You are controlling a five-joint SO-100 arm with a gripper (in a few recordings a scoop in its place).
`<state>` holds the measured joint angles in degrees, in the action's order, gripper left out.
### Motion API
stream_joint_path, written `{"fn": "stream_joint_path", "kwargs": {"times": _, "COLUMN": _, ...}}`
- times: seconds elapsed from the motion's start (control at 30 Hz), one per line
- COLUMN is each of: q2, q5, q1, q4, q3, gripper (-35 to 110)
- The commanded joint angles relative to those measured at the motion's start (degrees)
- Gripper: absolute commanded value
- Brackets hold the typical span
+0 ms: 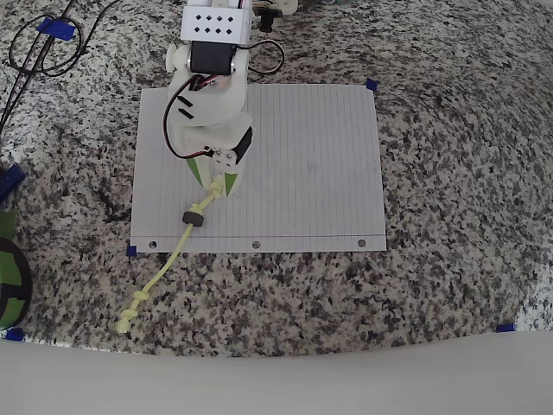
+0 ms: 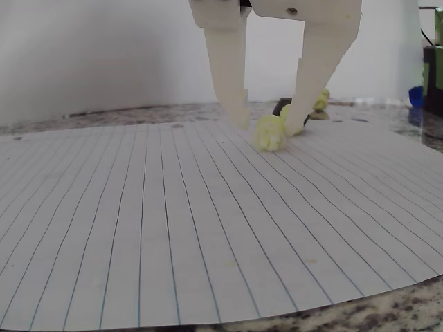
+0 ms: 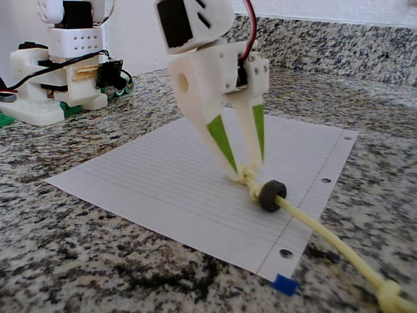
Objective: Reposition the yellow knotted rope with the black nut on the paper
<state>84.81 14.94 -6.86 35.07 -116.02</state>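
The yellow knotted rope lies slanted, with one knotted end on the paper and the other knot off the sheet on the granite. The black nut is threaded on the rope just inside the paper's punched edge. My gripper points down at the paper with its tips on either side of the upper knot. In the wrist view the gripper is open, wider than the knot, which sits close to the right finger. The fixed view shows the gripper straddling that knot, the nut just beyond it.
Blue tape marks sit at the paper's corners and near the counter's front edge. Black cables loop at the upper left. A green and black object is at the left edge. The arm's base stands behind the paper.
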Motion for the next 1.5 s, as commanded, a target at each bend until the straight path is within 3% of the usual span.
{"fn": "stream_joint_path", "kwargs": {"times": 0.0, "q2": -0.35, "q5": -0.70, "q1": -0.70, "q4": -0.09, "q3": 2.64, "gripper": 30}}
{"fn": "stream_joint_path", "kwargs": {"times": 0.33, "q2": -2.02, "q5": -0.70, "q1": -0.88, "q4": 0.97, "q3": 3.43, "gripper": 24}}
{"fn": "stream_joint_path", "kwargs": {"times": 0.43, "q2": -2.29, "q5": -0.70, "q1": -0.97, "q4": 1.58, "q3": 3.43, "gripper": 17}}
{"fn": "stream_joint_path", "kwargs": {"times": 0.53, "q2": -2.29, "q5": 0.00, "q1": -1.05, "q4": 1.76, "q3": 3.43, "gripper": 0}}
{"fn": "stream_joint_path", "kwargs": {"times": 0.7, "q2": 0.00, "q5": 3.08, "q1": -1.67, "q4": 2.02, "q3": 3.34, "gripper": 0}}
{"fn": "stream_joint_path", "kwargs": {"times": 1.13, "q2": 25.84, "q5": 36.04, "q1": -3.16, "q4": 2.46, "q3": -0.44, "gripper": 0}}
{"fn": "stream_joint_path", "kwargs": {"times": 1.47, "q2": 62.84, "q5": 64.25, "q1": -13.54, "q4": -1.49, "q3": -14.41, "gripper": 0}}
